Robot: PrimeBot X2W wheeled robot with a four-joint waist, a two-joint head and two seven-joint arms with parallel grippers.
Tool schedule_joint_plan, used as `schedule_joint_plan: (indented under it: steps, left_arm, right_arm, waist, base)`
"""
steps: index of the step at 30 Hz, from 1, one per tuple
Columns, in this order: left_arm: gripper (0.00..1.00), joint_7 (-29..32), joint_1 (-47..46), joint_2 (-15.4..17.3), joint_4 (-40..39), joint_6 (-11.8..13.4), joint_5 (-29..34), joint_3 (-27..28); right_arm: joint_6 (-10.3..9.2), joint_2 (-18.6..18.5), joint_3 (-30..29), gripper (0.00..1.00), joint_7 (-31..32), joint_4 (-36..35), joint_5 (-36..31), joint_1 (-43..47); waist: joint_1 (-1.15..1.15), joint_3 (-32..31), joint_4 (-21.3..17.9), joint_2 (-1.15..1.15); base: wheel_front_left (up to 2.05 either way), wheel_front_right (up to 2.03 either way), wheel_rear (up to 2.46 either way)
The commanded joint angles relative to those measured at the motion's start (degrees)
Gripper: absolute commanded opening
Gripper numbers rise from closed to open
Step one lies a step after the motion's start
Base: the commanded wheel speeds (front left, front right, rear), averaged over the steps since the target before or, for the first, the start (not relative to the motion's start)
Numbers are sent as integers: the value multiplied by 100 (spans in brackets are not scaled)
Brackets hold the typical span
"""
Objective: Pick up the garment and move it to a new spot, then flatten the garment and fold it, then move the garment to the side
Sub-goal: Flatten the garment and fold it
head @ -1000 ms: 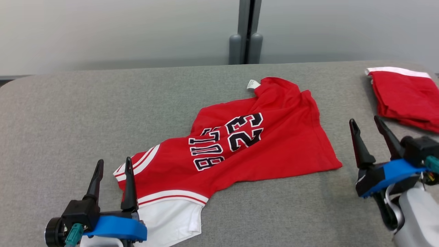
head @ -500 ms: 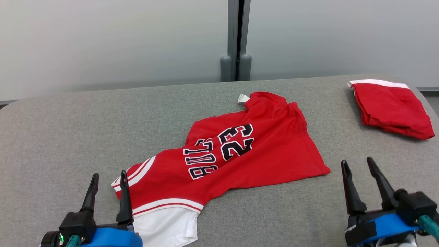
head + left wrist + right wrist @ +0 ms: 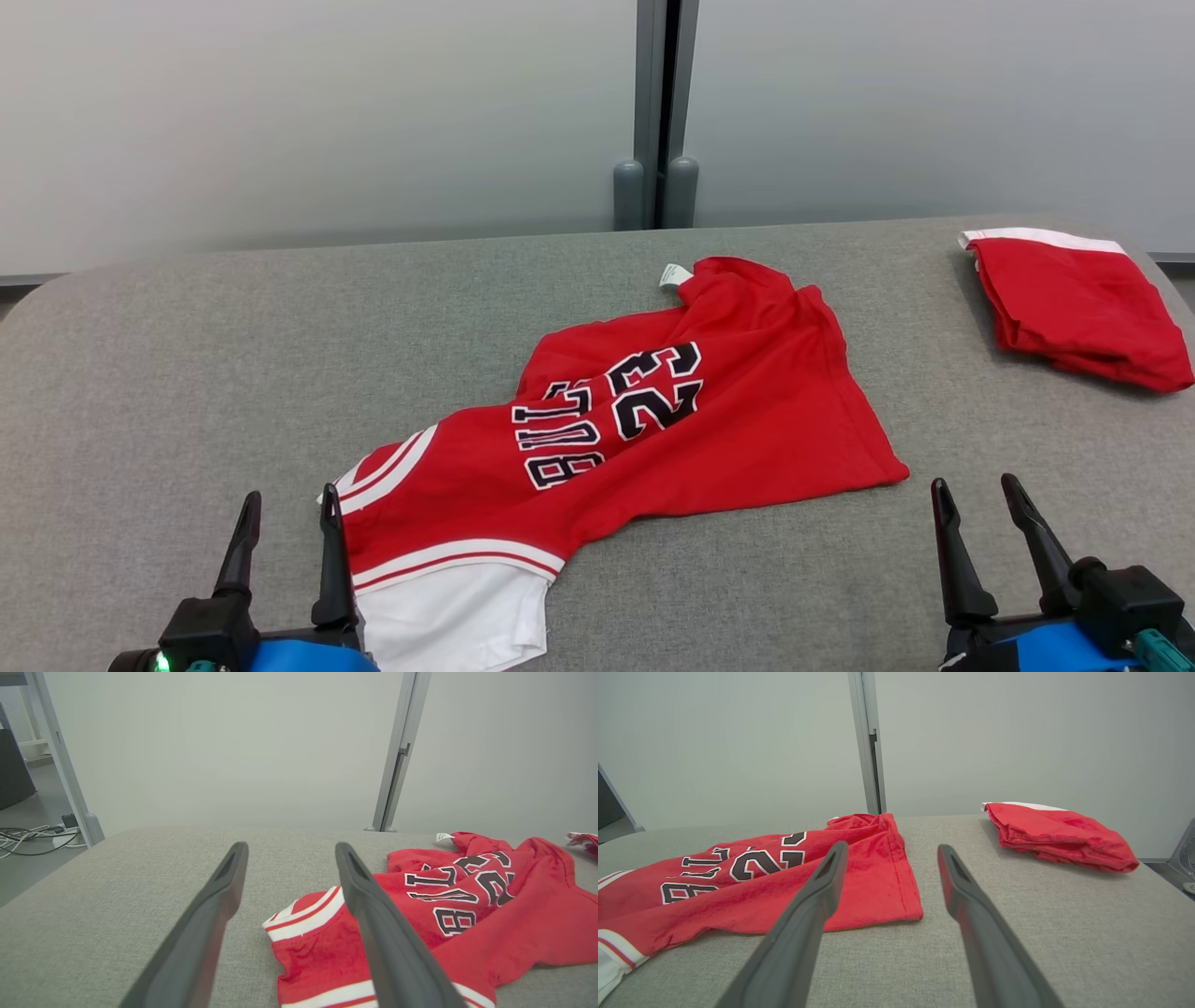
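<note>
On table (image 3: 187, 373) centre: jersey (image 3: 635, 429); far right, well apart: folded garment (image 3: 1074, 303). At jersey's near-left corner: left gripper (image 3: 289, 495), contact unclear; near-right: right gripper (image 3: 974, 481).

Light's coming in soft & diffuse, seemingly from overhead, pics looking bright. My left fingers (image 3: 378, 933) are going slightly soft-focus up close in the wrist cam; the post (image 3: 60, 765) is leaning w/ lens distortion. The jersey (image 3: 709, 439) is throwing a thin shadow on the table (image 3: 187, 373).

Beside the garment (image 3: 878, 882), the right hand (image 3: 891, 846) gapes.
</note>
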Motion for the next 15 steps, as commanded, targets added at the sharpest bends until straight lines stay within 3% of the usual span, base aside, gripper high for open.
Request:
schedule_joint_plan:
  steps: [1, 15]
  left_arm:
    - [100, -15, 36, 0, -23, 16, 42, -27]
    - [100, -15, 104, 5, 173, -142, 133, -121]
  right_arm:
    - [1, 14, -11, 100, -18, 21, -37, 49]
    - [1, -22, -134, 100, -18, 425, -2, -9]
  waist:
    - [0, 4, 12, 1]
    - [0, -26, 128, 1]
  base:
    - [0, 0, 0]
    - [0, 0, 0]
